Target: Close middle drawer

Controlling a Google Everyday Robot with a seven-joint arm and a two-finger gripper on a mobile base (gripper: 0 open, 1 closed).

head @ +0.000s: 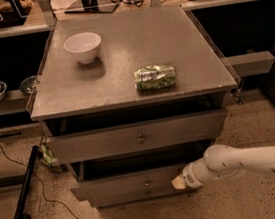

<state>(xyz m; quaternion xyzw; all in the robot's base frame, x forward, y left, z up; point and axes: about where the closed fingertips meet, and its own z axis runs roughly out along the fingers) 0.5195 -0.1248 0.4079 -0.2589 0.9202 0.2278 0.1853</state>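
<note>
On the cabinet [179,40] top, a white bowl [83,47] sits toward the back left. Two levels below that top, the middle drawer [122,184] stands pulled out a little, under the top drawer [106,142], which is also partly out. A green crumpled can [155,77] lies on the top toward the front right. The gripper [179,182] presses its tip against the right end of the middle drawer's front panel; how wide it stands cannot be told.
</note>
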